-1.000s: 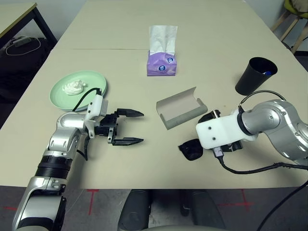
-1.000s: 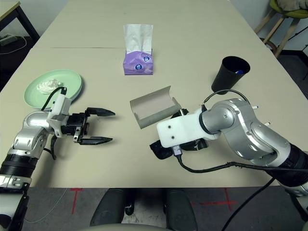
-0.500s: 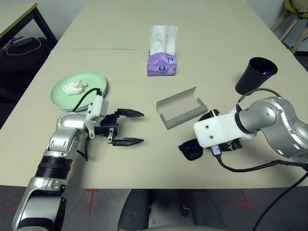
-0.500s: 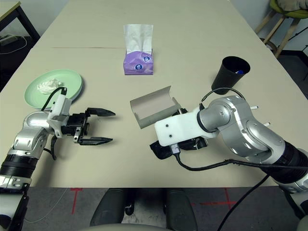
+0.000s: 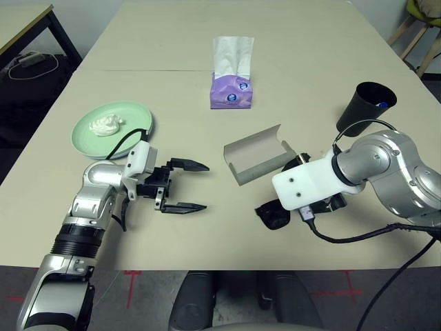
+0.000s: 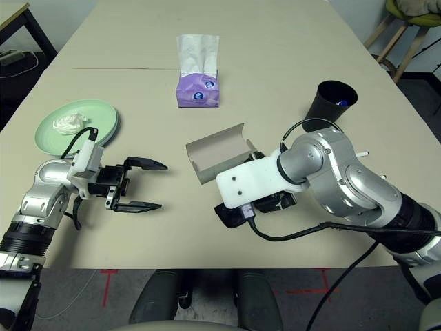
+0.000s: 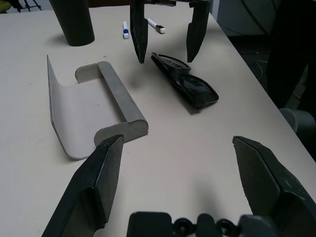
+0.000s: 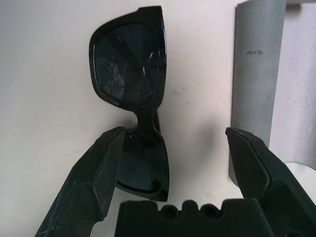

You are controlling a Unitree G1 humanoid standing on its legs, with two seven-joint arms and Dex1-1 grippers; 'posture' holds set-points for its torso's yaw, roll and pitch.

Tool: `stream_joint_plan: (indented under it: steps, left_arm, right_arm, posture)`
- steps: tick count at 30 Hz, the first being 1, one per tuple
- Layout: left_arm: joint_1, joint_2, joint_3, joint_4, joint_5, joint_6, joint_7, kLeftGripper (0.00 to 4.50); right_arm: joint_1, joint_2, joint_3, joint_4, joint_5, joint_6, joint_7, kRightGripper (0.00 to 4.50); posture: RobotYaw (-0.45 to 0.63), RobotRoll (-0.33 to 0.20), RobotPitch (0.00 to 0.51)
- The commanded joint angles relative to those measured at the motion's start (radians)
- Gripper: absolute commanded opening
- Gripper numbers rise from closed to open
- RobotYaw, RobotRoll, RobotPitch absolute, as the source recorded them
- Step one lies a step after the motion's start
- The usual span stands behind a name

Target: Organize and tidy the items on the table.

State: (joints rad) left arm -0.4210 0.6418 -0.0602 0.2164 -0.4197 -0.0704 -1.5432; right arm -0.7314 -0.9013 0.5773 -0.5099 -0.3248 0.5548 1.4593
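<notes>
Black sunglasses [image 5: 272, 215] lie folded near the table's [image 5: 172, 41] front edge, just in front of the open grey glasses case [image 5: 258, 155]. My right gripper [image 8: 175, 131] is open and straddles one lens of the sunglasses [image 8: 131, 74] without gripping it. The left gripper [image 5: 204, 186] is open and empty, left of the case and pointing at it. A pale green plate [image 5: 134, 114] at the left holds a white tissue wad [image 5: 105, 125]. At the right stands a black cup [image 5: 365, 108] with a blue-capped pen [image 5: 383, 105] in it. Two more pens [image 7: 124, 29] lie beyond the sunglasses.
A purple tissue box [image 5: 232, 89] stands at mid-table behind the case. A seam line crosses the table behind it. A dark-edged side table [image 5: 21, 21] stands at far left and a chair [image 5: 420, 27] at far right. Cables trail from both wrists.
My right wrist has edged left over the sunglasses. The left gripper has shifted slightly and stays open. Nothing was picked up.
</notes>
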Motion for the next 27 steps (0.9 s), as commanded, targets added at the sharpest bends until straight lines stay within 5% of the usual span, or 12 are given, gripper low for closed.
stream_joint_plan:
  steps: [1,27]
  left_arm:
    - [0.013,-0.003,-0.006,-0.025,-0.006,-0.001,-0.005,4.47]
    - [0.015,0.006,-0.009,-0.036,0.0,0.013,0.005,4.47]
  right_arm:
    - [0.008,0.006,0.012,0.004,0.006,-0.004,0.017,4.5]
    - [0.044,0.048,0.049,0.076,-0.067,-0.092,0.007,4.5]
  posture:
    - [0.12,0.0,0.176]
    - [0.13,0.0,0.172]
